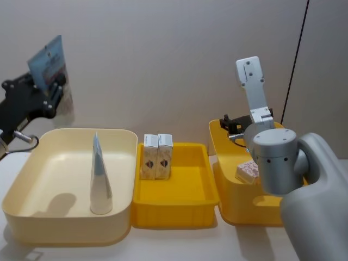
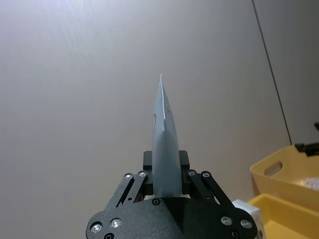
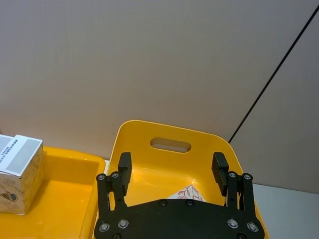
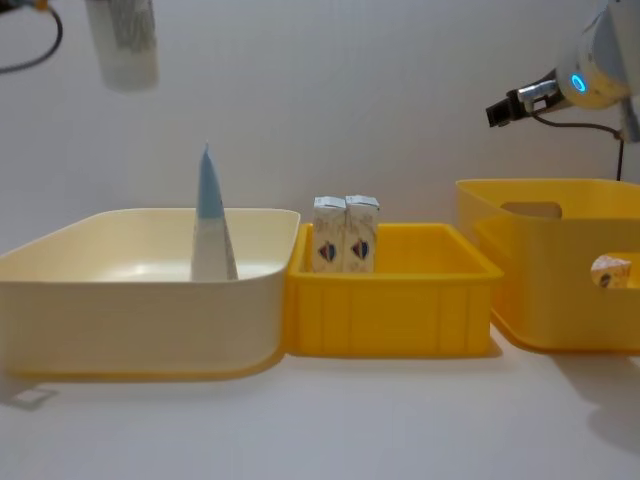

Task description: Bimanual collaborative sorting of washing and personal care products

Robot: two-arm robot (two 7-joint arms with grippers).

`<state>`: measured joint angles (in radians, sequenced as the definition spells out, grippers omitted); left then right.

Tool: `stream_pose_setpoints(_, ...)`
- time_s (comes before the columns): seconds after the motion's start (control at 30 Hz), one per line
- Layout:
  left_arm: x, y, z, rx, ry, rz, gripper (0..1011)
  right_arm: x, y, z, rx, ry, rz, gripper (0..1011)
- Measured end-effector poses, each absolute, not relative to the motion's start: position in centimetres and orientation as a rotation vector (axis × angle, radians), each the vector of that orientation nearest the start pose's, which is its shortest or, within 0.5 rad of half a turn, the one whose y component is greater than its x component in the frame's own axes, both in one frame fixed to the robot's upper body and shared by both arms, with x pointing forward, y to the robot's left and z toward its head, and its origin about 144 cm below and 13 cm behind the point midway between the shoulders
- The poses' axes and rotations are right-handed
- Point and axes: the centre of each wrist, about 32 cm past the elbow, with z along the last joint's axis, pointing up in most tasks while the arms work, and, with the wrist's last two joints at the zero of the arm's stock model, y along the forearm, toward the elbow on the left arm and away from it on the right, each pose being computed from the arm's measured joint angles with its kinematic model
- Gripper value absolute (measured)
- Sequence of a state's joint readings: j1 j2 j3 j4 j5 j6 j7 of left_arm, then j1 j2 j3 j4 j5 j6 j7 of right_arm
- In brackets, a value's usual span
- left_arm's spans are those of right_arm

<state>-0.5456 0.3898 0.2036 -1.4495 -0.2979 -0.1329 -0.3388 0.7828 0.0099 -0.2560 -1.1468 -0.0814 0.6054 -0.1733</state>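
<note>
Grey wall behind, your left gripper clenches a tube high over the cream bin — carry step, so lower it beside the standing tube — while your right gripper hangs released above the yellow bin.

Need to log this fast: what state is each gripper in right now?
Left gripper: shut on a blue-and-white squeeze tube, raised high.
Right gripper: open, empty, above the tall yellow bin.
</note>
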Motion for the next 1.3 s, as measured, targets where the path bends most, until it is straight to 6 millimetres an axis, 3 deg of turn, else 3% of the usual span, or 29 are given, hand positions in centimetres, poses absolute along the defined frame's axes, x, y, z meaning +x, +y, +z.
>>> stream_pose_setpoints(0.57, 58.6, 29.9, 135.2, -0.319, -0.438, 0.941, 278, 63.5, -15.8, 133.9, -0.359, -0.158, -1.492, 1001)
stream_pose_setpoints(1.3, 60.3, 29.3, 135.7, -0.307, -0.321, 0.840, 278, 62.6, -16.9, 134.7, -0.287, -0.255, -1.219, 1001)
